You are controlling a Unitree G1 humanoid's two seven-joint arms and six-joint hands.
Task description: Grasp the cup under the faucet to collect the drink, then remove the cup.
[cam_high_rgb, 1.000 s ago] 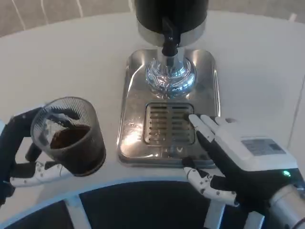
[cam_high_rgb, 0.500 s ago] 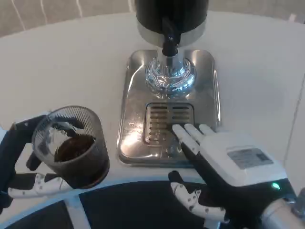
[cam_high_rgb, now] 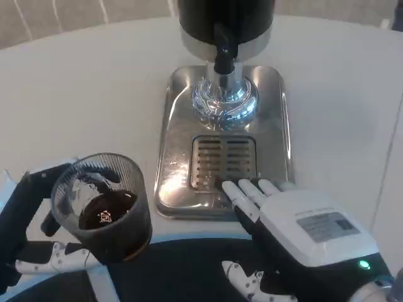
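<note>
- The left hand (cam_high_rgb: 34,242) holds a clear ribbed plastic cup (cam_high_rgb: 104,214) at the bottom left of the head view.
- Dark fingers wrap around the far side of the cup, and a white finger lies under its near side.
- The cup has a dark brown drink (cam_high_rgb: 107,211) in its lower part.
- The cup stands upright, off to the left of the shiny silver metal drip tray (cam_high_rgb: 277,119), and is not touching it.
- The cup is well apart from the black faucet (cam_high_rgb: 223,53), which points down from the big black and silver drink dispenser (cam_high_rgb: 227,19) at the top.
- Under the faucet sits a shiny round silver base (cam_high_rgb: 223,104) on the tray.
- In front of that base is a slotted grate (cam_high_rgb: 223,160) set into the tray.
- The right hand (cam_high_rgb: 296,242) is at the bottom right, with its white back facing up.
- Its fingers are spread out a little and hold nothing.
- The fingertips (cam_high_rgb: 245,189) of the right hand reach over the near edge of the tray, just in front of the grate.
- The tray and the dispenser stand on the white round counter (cam_high_rgb: 94,94).
</note>
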